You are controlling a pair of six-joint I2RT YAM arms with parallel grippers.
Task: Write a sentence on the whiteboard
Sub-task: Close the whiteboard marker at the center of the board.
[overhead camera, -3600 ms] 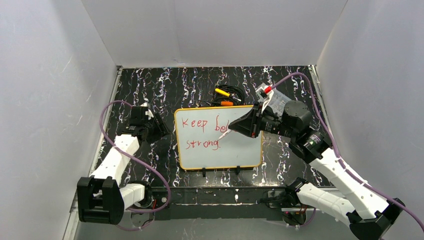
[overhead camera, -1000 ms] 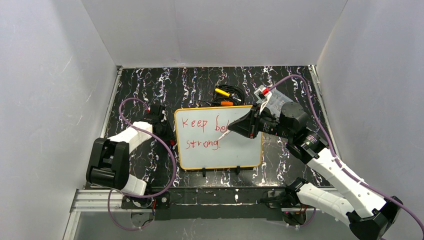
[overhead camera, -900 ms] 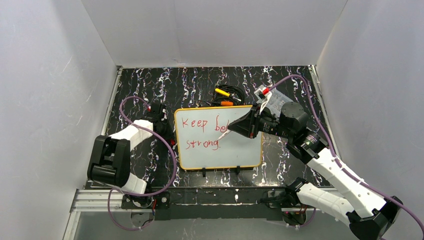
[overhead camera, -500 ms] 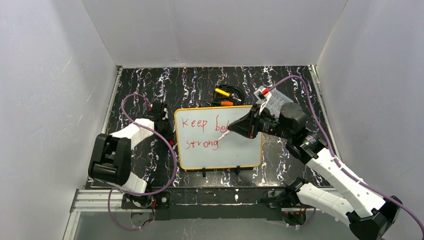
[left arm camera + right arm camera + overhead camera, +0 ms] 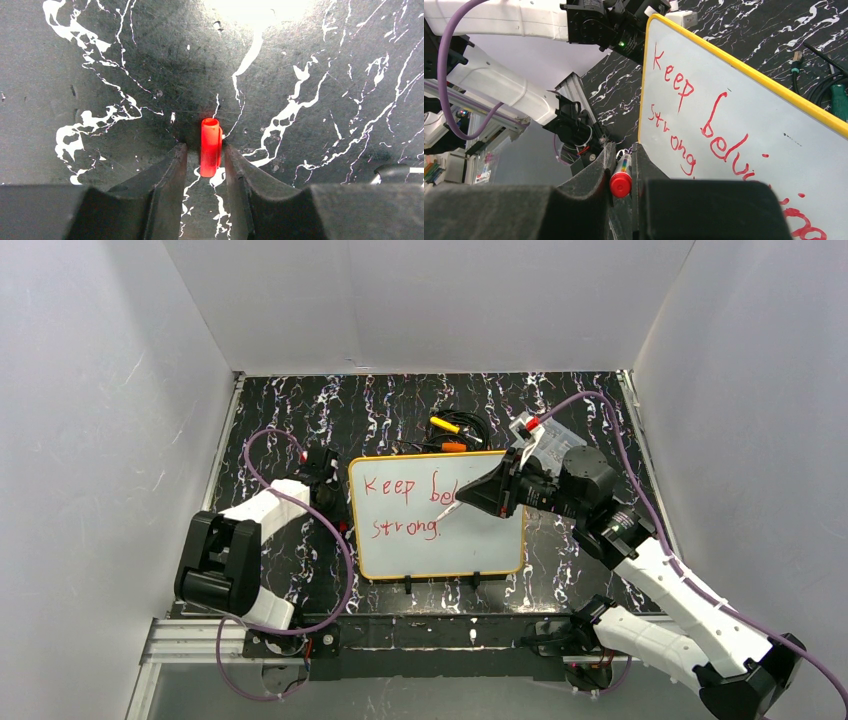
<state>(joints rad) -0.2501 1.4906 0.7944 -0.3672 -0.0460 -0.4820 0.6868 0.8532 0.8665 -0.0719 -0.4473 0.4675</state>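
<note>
The whiteboard stands upright at the table's middle. The sentence is in red in two lines, its first line partly hidden by my right gripper; the right wrist view shows "Keep beli…" over "strong". My right gripper is shut on a marker with a red end, and its tip hangs in front of the board by the lettering. My left gripper is low over the table, left of the board. Its fingers straddle a small red cap; the right finger touches it, and a gap shows on the left.
Yellow and orange tools with black cables lie behind the board. A small clear plastic box sits at the back right. Two black feet stick out from the board's lower rim. White walls close in three sides.
Since 3.6 s ago my left arm has folded back and its gripper has come beside the board's left edge. Over the last second it has only crept. The right arm has barely shifted.
</note>
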